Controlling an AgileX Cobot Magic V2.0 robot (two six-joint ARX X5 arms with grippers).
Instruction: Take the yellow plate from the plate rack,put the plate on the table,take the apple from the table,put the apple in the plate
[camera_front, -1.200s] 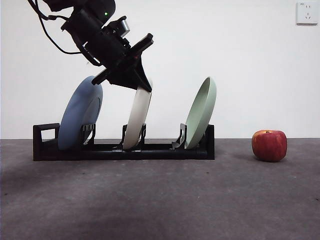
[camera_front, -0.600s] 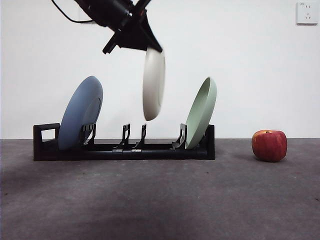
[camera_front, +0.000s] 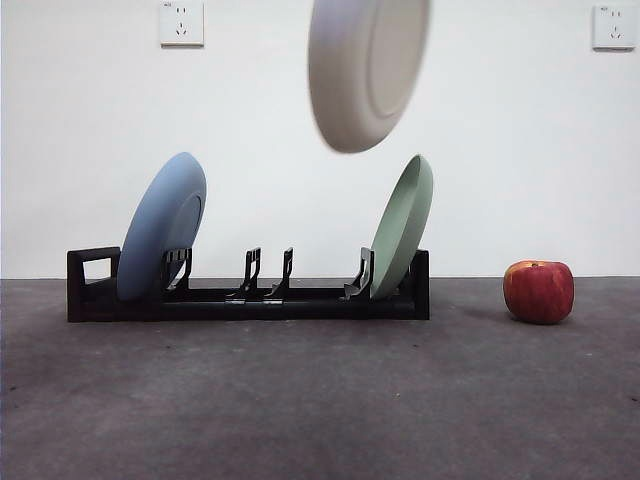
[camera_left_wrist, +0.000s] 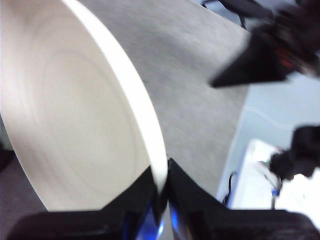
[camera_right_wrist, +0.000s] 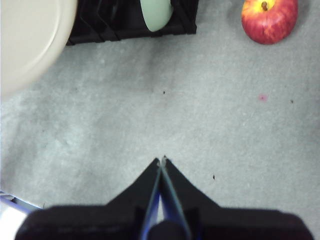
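- Cream-coloured yellow plate (camera_front: 367, 72) is hanging high above the plate rack (camera_front: 247, 292), its top cut off by the frame edge.
- Left gripper (camera_left_wrist: 161, 192) jaws are pinching its rim.
- Right gripper (camera_right_wrist: 162, 161) jaws are pressing together over the table (camera_right_wrist: 210, 115).
- Apple (camera_front: 539, 291) is sitting right of the rack.

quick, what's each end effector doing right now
Left end effector: shut on the yellow plate's rim.
Right end effector: shut, holding nothing.

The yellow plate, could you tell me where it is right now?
In the front view the yellow plate hangs high above the plate rack, clamped by the left end effector.
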